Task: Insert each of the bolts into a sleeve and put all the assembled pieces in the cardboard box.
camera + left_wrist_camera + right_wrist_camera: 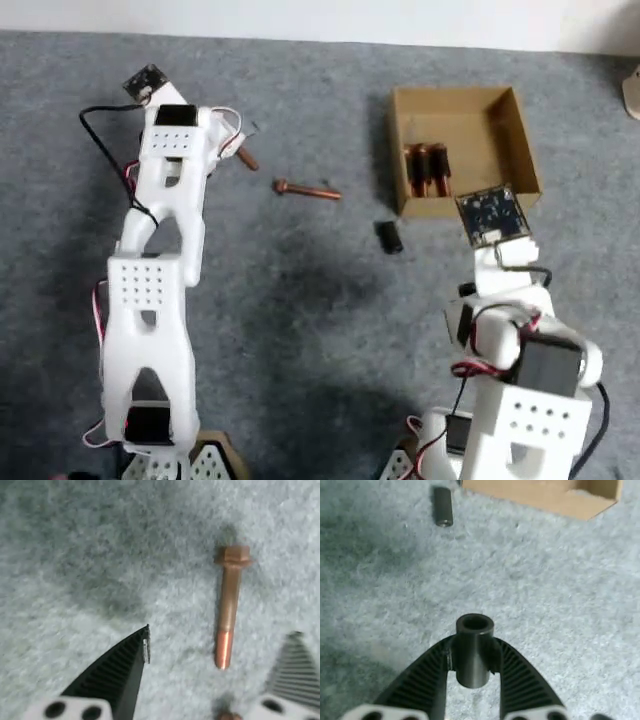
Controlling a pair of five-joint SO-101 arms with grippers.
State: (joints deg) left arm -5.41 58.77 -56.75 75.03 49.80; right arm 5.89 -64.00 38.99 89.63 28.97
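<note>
well, left pincer (220, 642) open w/ a copper bolt (227, 605) lying flat on the grey carpet (300, 300) nr it, right pincer (472, 655) clamped on an upright black sleeve (474, 645), 2nd sleeve (389, 237) lying beside the cardboard box (525, 130) w/ assembled pcs (427, 170) inside.

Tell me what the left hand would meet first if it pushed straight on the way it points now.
Most likely the copper bolt lying on the carpet: it sits in line between the left hand's open fingers. Depth is unclear, so they may touch carpet beside it first.
</note>
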